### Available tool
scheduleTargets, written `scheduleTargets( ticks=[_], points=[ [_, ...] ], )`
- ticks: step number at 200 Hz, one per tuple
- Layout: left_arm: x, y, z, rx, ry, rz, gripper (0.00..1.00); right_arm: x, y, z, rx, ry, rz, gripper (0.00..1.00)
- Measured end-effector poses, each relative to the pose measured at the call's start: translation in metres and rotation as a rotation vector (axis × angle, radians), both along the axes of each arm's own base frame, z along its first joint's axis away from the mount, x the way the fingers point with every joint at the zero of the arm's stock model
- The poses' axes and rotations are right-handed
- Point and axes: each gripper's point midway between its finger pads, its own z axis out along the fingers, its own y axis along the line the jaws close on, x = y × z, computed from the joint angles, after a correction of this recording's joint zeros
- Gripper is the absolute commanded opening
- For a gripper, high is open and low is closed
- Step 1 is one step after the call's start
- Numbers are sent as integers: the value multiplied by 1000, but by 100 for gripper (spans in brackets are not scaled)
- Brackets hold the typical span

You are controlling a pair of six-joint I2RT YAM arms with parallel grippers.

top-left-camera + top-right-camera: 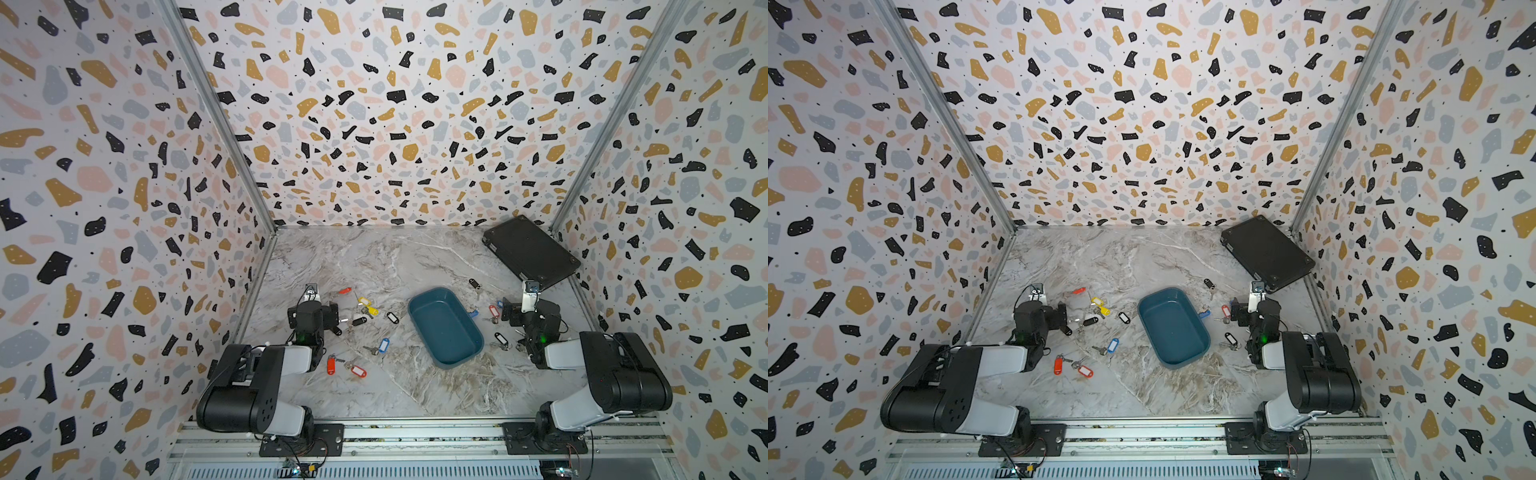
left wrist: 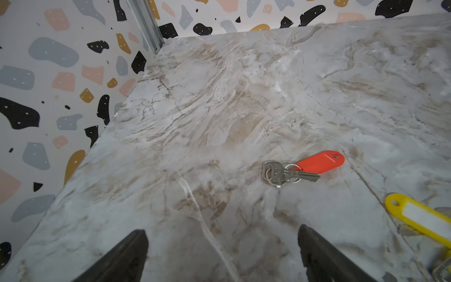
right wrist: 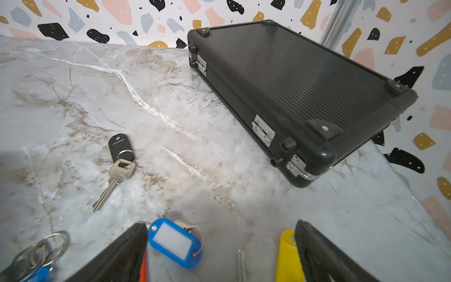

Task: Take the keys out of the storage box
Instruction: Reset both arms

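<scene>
- My left jaws stand wide apart and hold nothing. Only bare tabletop (image 2: 219,122) shows between them.
- My right jaws are spread just as wide and are also empty. A blue-tagged key (image 3: 174,241) lies on the tabletop between them, and a yellow tag (image 3: 288,254) lies just beside one of them.
- Ahead of my left jaws, red-tagged keys (image 2: 302,168) lie flat.
- Ahead of my right jaws lies a black-tagged key (image 3: 117,166), with a closed black case (image 3: 305,80) beyond it.
- The storage box (image 1: 446,332) sits between my arms and looks empty in both top views. The keys (image 1: 383,345) lie scattered on the tabletop on either side of it, so I judge the job not done.
- The keys should handle as light, stiff and slick, and they lie low against the tabletop. The plastic tag is the thicker part, so I would pinch across its narrow sides. I would expect the key to swing on its ring.
</scene>
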Motion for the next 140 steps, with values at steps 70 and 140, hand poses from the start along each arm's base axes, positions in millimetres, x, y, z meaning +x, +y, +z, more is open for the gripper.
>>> scheduleTargets(
  ticks=[70, 140],
  points=[
    [3, -13, 23, 44, -107, -5, 99, 4, 3, -2, 3, 28, 19, 99],
    [2, -7, 22, 62, -114, 21, 99, 3, 7, -5, 3, 43, 40, 99]
  ],
)
